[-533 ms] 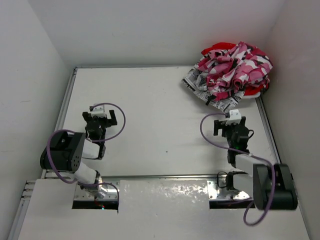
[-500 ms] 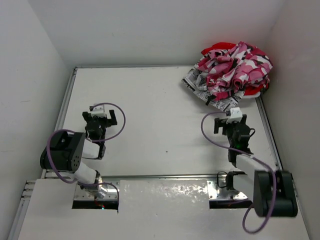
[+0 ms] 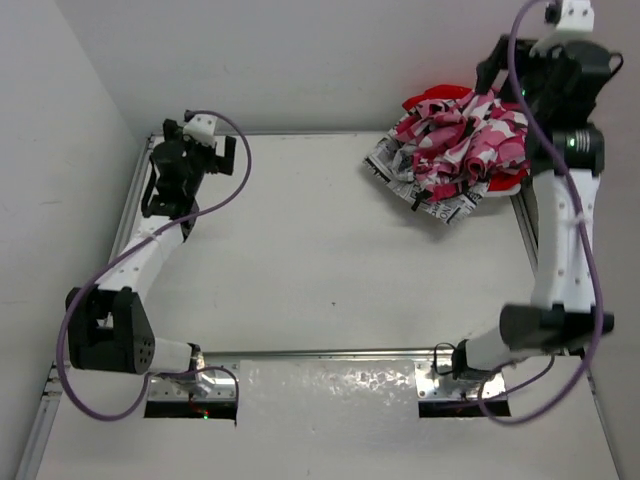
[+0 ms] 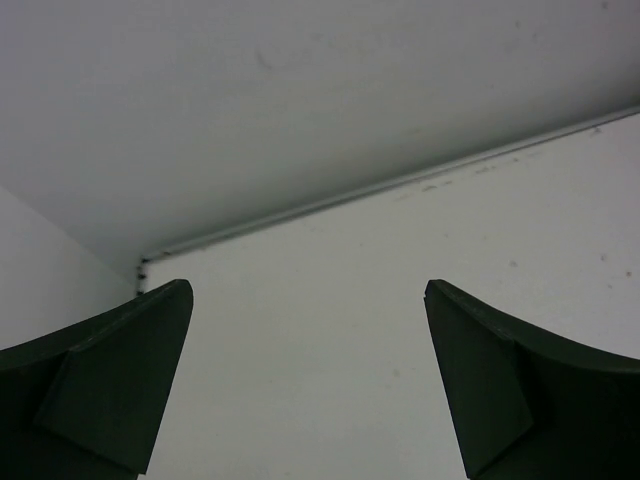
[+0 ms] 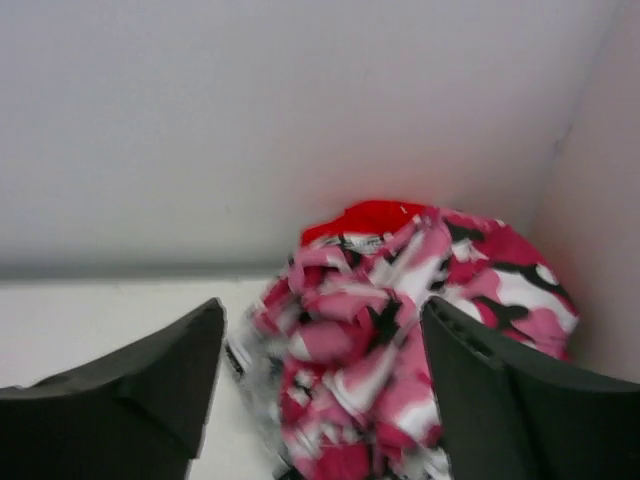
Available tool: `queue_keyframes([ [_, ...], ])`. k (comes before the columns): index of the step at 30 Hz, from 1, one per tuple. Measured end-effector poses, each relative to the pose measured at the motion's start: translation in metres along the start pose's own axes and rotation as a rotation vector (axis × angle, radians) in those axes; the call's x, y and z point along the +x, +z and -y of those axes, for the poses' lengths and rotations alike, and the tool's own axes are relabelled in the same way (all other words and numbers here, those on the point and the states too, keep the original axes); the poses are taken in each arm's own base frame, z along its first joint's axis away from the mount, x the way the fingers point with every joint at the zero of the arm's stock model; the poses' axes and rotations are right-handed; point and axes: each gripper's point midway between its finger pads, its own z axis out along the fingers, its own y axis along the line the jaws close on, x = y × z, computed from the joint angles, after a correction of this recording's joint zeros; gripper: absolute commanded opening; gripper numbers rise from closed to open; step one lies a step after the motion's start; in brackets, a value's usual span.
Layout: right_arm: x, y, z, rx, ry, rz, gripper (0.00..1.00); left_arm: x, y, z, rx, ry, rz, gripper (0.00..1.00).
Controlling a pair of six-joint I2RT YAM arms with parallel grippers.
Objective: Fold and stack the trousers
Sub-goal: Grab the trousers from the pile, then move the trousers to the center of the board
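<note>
White table [image 3: 320, 250] holds the trousers [image 3: 450, 165] heaped in its far right corner. Right hand [image 5: 320, 325] hovers spread above them; left hand [image 4: 308, 300] hangs spread, far left. Picking up is in hand; next likely calls for descending and pinching the camouflage pair [image 5: 400, 300] on top.

I read no text, label or number anywhere. Black print on newsprint-patterned trousers [image 3: 392, 172] too small and blurred for me to make out.
</note>
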Motion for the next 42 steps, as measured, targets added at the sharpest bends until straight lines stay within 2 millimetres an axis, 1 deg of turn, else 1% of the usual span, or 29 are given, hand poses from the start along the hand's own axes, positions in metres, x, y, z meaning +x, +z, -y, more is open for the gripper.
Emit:
queue_keyframes([
  [1, -0.012, 0.015, 0.004, 0.009, 0.015, -0.005, 0.92, -0.018, -0.003, -0.004, -0.009, 0.034, 0.02, 1.0],
  [2, -0.011, 0.032, 0.008, 0.016, 0.031, -0.031, 0.94, -0.029, -0.007, -0.01, -0.027, 0.063, 0.021, 1.0],
  [3, -0.003, 0.05, 0.012, 0.025, 0.055, -0.067, 0.94, -0.034, -0.013, -0.015, -0.046, 0.091, 0.011, 1.0],
  [4, 0.013, 0.068, 0.016, 0.036, 0.078, -0.116, 0.93, -0.034, -0.018, -0.018, -0.057, 0.111, -0.009, 1.0],
  [6, 0.062, 0.1, 0.023, 0.056, 0.13, -0.239, 0.91, -0.021, -0.025, -0.017, -0.052, 0.138, -0.075, 1.0],
  [7, 0.088, 0.112, 0.025, 0.064, 0.157, -0.298, 0.91, -0.01, -0.028, -0.015, -0.04, 0.149, -0.117, 1.0],
  [8, 0.121, 0.124, 0.027, 0.075, 0.19, -0.371, 0.94, 0.001, -0.032, -0.011, -0.024, 0.155, -0.157, 1.0],
  [10, 0.171, 0.14, 0.029, 0.092, 0.238, -0.479, 0.95, 0.023, -0.04, -0.001, 0.022, 0.161, -0.229, 1.0],
  [12, 0.214, 0.148, 0.029, 0.114, 0.269, -0.575, 0.95, 0.04, -0.048, 0.01, 0.067, 0.157, -0.285, 1.0],
  [13, 0.231, 0.15, 0.029, 0.127, 0.276, -0.612, 0.95, 0.05, -0.052, 0.014, 0.087, 0.155, -0.314, 1.0],
  [15, 0.251, 0.152, 0.028, 0.142, 0.275, -0.652, 0.93, 0.061, -0.057, 0.021, 0.118, 0.15, -0.349, 1.0],
  [16, 0.255, 0.153, 0.026, 0.145, 0.273, -0.658, 0.82, 0.065, -0.059, 0.024, 0.13, 0.146, -0.363, 1.0],
  [17, 0.256, 0.154, 0.025, 0.144, 0.268, -0.657, 0.74, 0.067, -0.06, 0.025, 0.137, 0.144, -0.368, 1.0],
  [18, 0.255, 0.155, 0.024, 0.146, 0.264, -0.652, 0.61, 0.067, -0.06, 0.026, 0.142, 0.142, -0.371, 1.0],
  [19, 0.254, 0.156, 0.025, 0.156, 0.257, -0.645, 0.36, 0.067, -0.06, 0.027, 0.144, 0.141, -0.371, 1.0],
  [20, 0.254, 0.157, 0.026, 0.162, 0.242, -0.639, 0.22, 0.067, -0.06, 0.027, 0.147, 0.14, -0.369, 0.99],
  [22, 0.252, 0.158, 0.032, 0.19, 0.229, -0.629, 0.0, 0.067, -0.06, 0.028, 0.149, 0.138, -0.369, 0.99],
  [26, 0.248, 0.157, 0.041, 0.238, 0.183, -0.614, 0.0, 0.067, -0.06, 0.028, 0.15, 0.137, -0.368, 1.0],
  [28, 0.237, 0.154, 0.044, 0.249, 0.144, -0.592, 0.0, 0.067, -0.06, 0.028, 0.149, 0.134, -0.368, 0.99],
  [29, 0.226, 0.152, 0.044, 0.25, 0.127, -0.572, 0.0, 0.067, -0.06, 0.028, 0.148, 0.13, -0.368, 0.99],
  [31, 0.196, 0.147, 0.042, 0.243, 0.088, -0.507, 0.0, 0.066, -0.06, 0.028, 0.141, 0.115, -0.365, 1.0],
  [33, 0.146, 0.138, 0.034, 0.218, 0.047, -0.391, 0.0, 0.065, -0.059, 0.027, 0.128, 0.095, -0.36, 1.0],
  [35, 0.089, 0.124, 0.022, 0.185, 0.02, -0.249, 0.0, 0.064, -0.058, 0.027, 0.115, 0.067, -0.358, 1.0],
  [36, 0.054, 0.112, 0.01, 0.152, 0.01, -0.164, 0.0, 0.064, -0.057, 0.027, 0.109, 0.049, -0.359, 1.0],
  [37, 0.021, 0.098, -0.007, 0.098, 0.017, -0.08, 0.0, 0.064, -0.057, 0.026, 0.1, 0.027, -0.361, 0.99],
  [39, -0.046, 0.069, -0.047, -0.039, 0.035, 0.112, 0.0, 0.061, -0.054, 0.022, 0.082, -0.017, -0.359, 1.0],
  [40, -0.082, 0.048, -0.075, -0.129, 0.048, 0.22, 0.0, 0.058, -0.052, 0.018, 0.064, -0.042, -0.354, 1.0],
  [42, -0.142, 0.001, -0.124, -0.297, 0.065, 0.403, 0.0, 0.047, -0.046, 0.004, 0.016, -0.111, -0.333, 1.0],
])
